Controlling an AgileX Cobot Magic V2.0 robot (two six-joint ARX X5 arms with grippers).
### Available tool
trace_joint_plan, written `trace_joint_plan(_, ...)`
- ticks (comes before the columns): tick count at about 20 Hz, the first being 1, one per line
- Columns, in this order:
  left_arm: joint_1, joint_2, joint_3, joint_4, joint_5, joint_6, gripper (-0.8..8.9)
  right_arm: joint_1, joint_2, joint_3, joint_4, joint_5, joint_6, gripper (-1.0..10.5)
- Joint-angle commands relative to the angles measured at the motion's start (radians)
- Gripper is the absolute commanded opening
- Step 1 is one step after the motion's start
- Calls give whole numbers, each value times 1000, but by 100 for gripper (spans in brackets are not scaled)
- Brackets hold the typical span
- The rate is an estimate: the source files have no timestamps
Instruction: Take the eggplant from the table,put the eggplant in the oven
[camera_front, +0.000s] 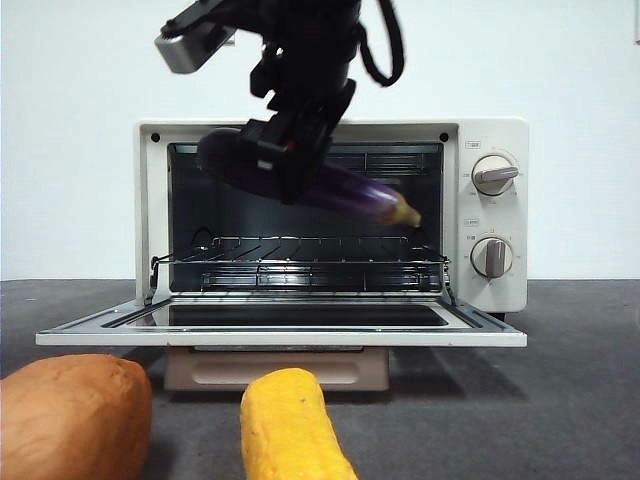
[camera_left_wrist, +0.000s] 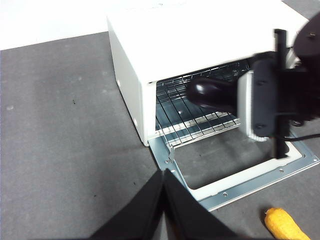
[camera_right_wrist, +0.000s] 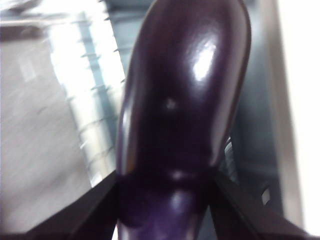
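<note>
The oven (camera_front: 490, 140) stands on the table (camera_front: 570, 400) with its door (camera_front: 280, 338) folded down flat and the wire rack (camera_front: 300, 258) showing inside. My right gripper (camera_front: 290, 165) comes in from above, shut on the eggplant (camera_front: 350, 190). It holds the eggplant tilted in the oven's opening, above the rack, tan stem tip lower and to the right. In the right wrist view the eggplant (camera_right_wrist: 185, 100) fills the space between the jaws of the right gripper (camera_right_wrist: 165, 180). My left gripper (camera_left_wrist: 164, 175) is shut and empty over the table (camera_left_wrist: 60, 125), short of the door, looking at the oven (camera_left_wrist: 200, 35) and eggplant (camera_left_wrist: 212, 94).
An orange-brown sweet potato (camera_front: 70, 415) and a yellow cob (camera_front: 290, 425) lie on the table in front of the open door; the cob (camera_left_wrist: 285, 225) also shows beside the door's corner. Two grey knobs (camera_front: 493, 175) sit on the oven's right panel.
</note>
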Motion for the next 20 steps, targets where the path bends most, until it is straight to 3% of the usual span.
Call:
trace_joint_plan(1, -1, 1, 10, -9, -2, -3, 7, -1, 47, 23, 40, 7, -73, 110)
trace_joint_plan(6, -1, 0, 10, -23, -1, -3, 7, -32, 108, 23, 51, 10, -82, 167)
trace_joint_plan(9, -1, 0, 10, -29, -1, -3, 7, -44, 120, 23, 85, 53, -53, 296)
trace_joint_plan(20, -1, 10, 10, -24, -1, -2, 7, -14, 120, 23, 105, 132, -34, 297)
